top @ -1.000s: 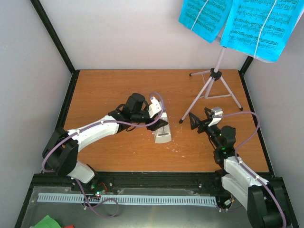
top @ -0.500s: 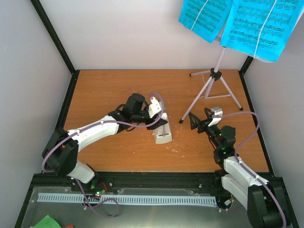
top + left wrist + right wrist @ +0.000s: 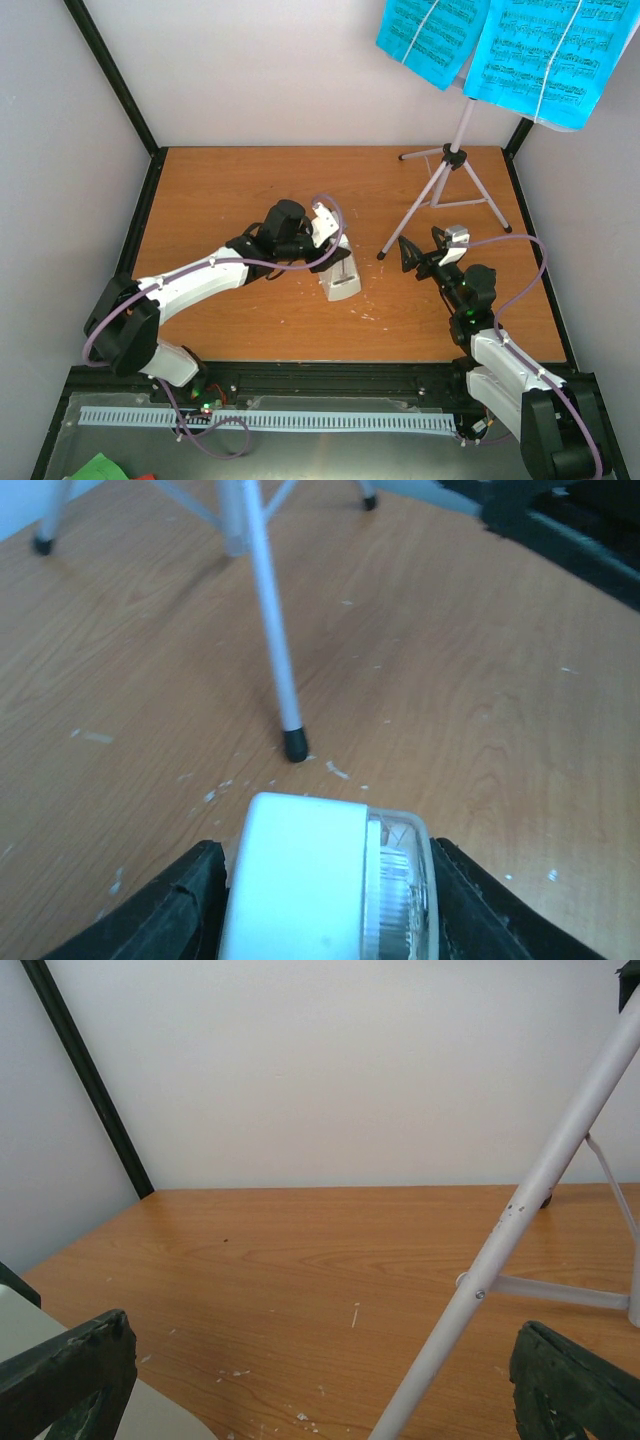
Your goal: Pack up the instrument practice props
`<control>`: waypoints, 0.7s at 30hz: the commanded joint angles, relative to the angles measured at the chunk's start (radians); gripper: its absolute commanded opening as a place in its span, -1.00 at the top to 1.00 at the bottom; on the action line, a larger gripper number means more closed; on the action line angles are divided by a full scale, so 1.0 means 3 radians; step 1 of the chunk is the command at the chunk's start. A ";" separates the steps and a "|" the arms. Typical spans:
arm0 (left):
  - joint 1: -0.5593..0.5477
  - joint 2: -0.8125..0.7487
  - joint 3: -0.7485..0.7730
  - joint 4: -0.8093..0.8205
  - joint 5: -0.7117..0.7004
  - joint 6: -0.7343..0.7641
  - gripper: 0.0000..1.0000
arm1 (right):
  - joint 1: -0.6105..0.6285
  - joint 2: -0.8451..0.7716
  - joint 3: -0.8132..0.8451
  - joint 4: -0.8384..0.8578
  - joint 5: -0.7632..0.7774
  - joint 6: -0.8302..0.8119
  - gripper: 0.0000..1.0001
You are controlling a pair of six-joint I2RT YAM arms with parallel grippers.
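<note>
Near the middle of the tabletop [image 3: 220, 190], the left pincer [image 3: 337, 264] is closed on the metronome [image 3: 300, 880], 1 finger pressed to each flank. The metronome looks like light, rigid plastic. Its clear cover is probably smooth, and the tapered sides could let the fingers slip toward the narrow end, so a hold close to the wide base seems safest. To the right, the right pincer [image 3: 421, 250] stands wide open and holds nothing, with 1 leg of the music stand [image 3: 445, 185] standing beyond its fingertips untouched. The stand rises from the far right corner. It is slim and likely top-heavy, best taken at the pole by the tripod hub. The sheet-music pages [image 3: 540, 50] on its tray look thin and floppy. The wood-grain surface is flecked with pale scuffs, and pale walls close 3 sides.
</note>
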 commanded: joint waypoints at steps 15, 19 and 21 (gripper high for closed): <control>-0.0446 -0.0131 0.0012 -0.0266 -0.0924 -0.1466 -0.81 | -0.0018 0.0006 -0.0034 0.0039 0.0131 -0.0042 -1.00; -0.0441 -0.0346 0.0005 -0.0282 -0.0886 -0.1436 -0.99 | -0.0016 -0.0019 -0.0024 0.0045 0.0046 -0.0021 -1.00; -0.0417 -0.0483 0.0021 -0.0282 -0.0915 -0.1437 -0.99 | -0.0013 -0.0031 0.0002 0.0009 0.0015 0.0015 -1.00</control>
